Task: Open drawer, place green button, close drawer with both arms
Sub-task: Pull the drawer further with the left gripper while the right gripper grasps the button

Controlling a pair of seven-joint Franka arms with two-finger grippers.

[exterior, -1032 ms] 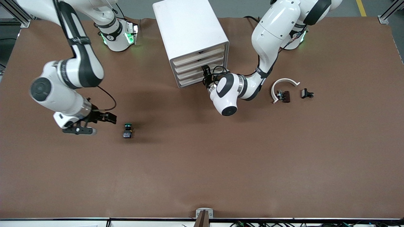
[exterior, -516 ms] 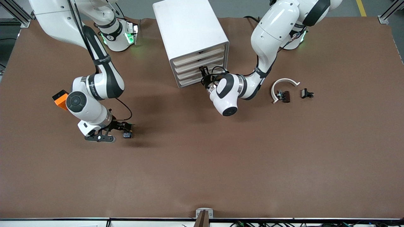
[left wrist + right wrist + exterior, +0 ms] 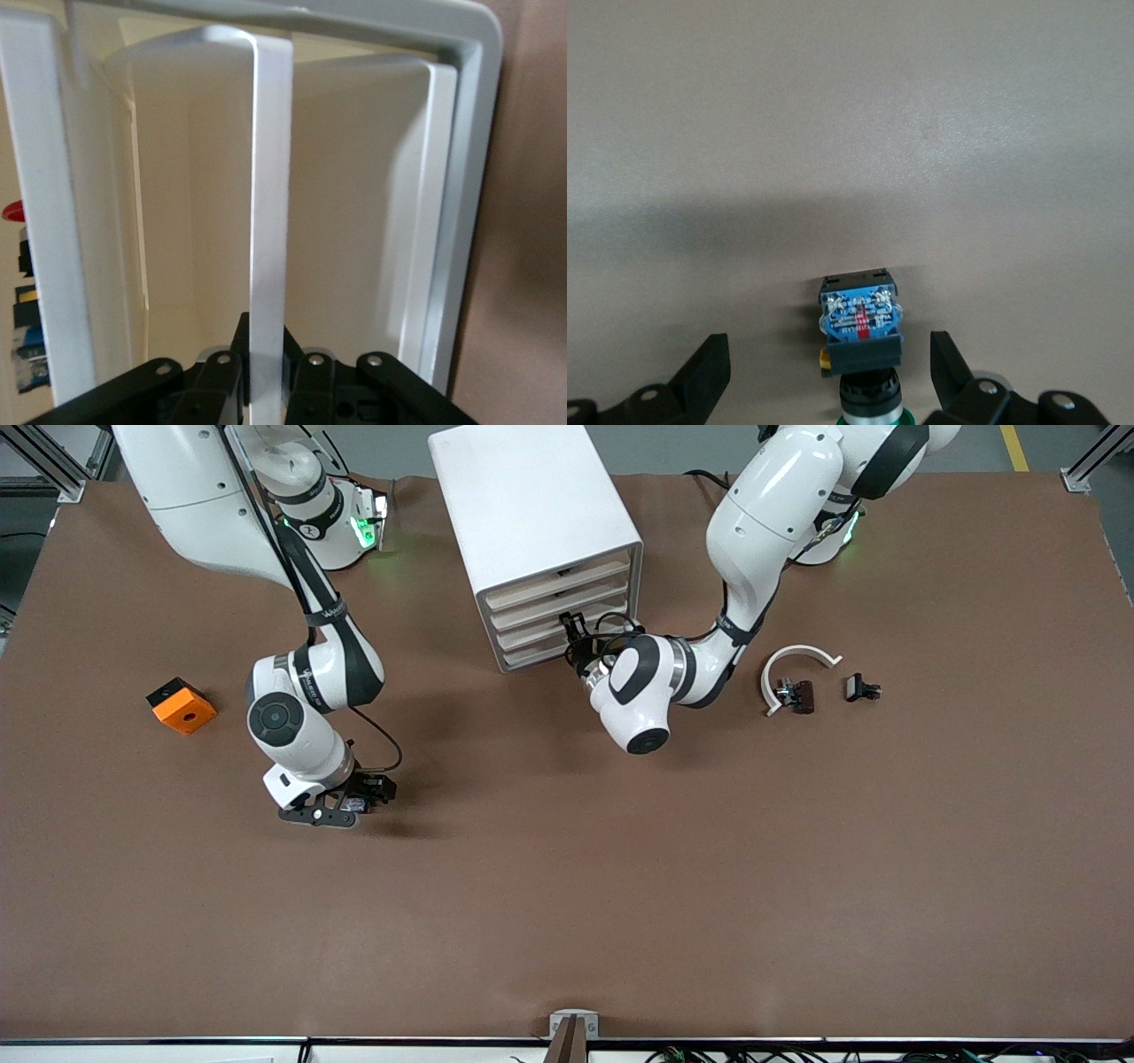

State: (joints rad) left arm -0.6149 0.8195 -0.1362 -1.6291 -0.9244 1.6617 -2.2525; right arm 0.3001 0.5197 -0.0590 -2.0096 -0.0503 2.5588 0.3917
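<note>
Around the button [image 3: 862, 332], right tool [image 3: 833, 372] spread open; left tool [image 3: 266, 376] clamped on drawer [image 3: 270, 212] front.

The brown table [image 3: 567, 886] carries a white cabinet [image 3: 532, 522] at 12 o'clock, an orange cube [image 3: 182, 705] at 9, the button [image 3: 357, 803] at 8, and two small clips [image 3: 797, 693] [image 3: 861, 688] at 3.

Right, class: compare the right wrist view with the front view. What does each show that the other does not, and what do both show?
Only the right wrist view shows the button's blue base label and the open right gripper's fingers either side of it, apart from it. Only the front view shows the cabinet, the left gripper at the drawer, the orange cube and the curved white strip. Both show the brown table and the right gripper over the button.
</note>
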